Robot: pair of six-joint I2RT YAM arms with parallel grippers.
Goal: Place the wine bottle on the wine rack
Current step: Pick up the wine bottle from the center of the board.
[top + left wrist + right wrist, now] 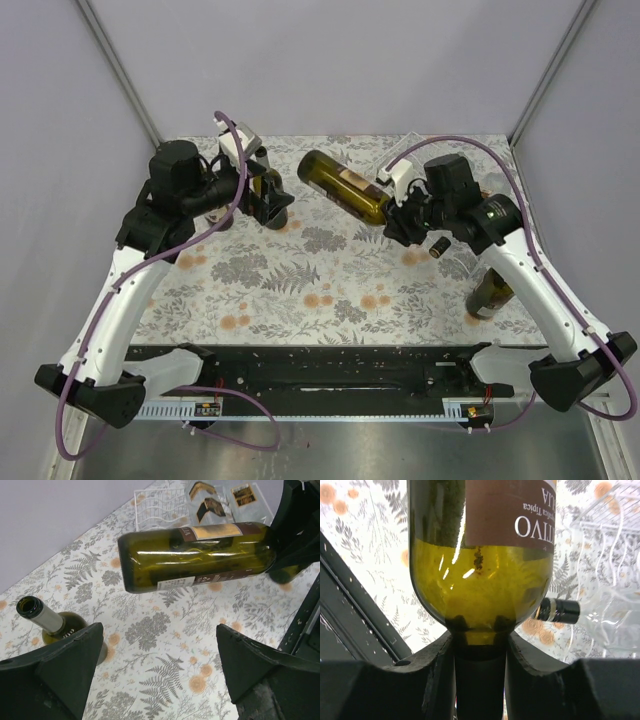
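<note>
The wine bottle (345,188) is olive green with a brown label. It hangs level above the table, its base pointing left and toward the back. My right gripper (398,218) is shut on its neck; in the right wrist view both fingers (437,655) clamp the dark neck just below the shoulder of the wine bottle (480,555). My left gripper (275,205) stands open and apart from the bottle's base, nothing between its fingers (75,650). The wine bottle (200,555) crosses the left wrist view ahead. The clear wine rack (155,507) (612,555) sits at the back right.
An open green bottle (45,622) stands by my left gripper. Another green bottle (490,295) stands at the right, under my right arm. A dark capped bottle neck (560,611) pokes out beside the rack. Grey walls close the back and sides.
</note>
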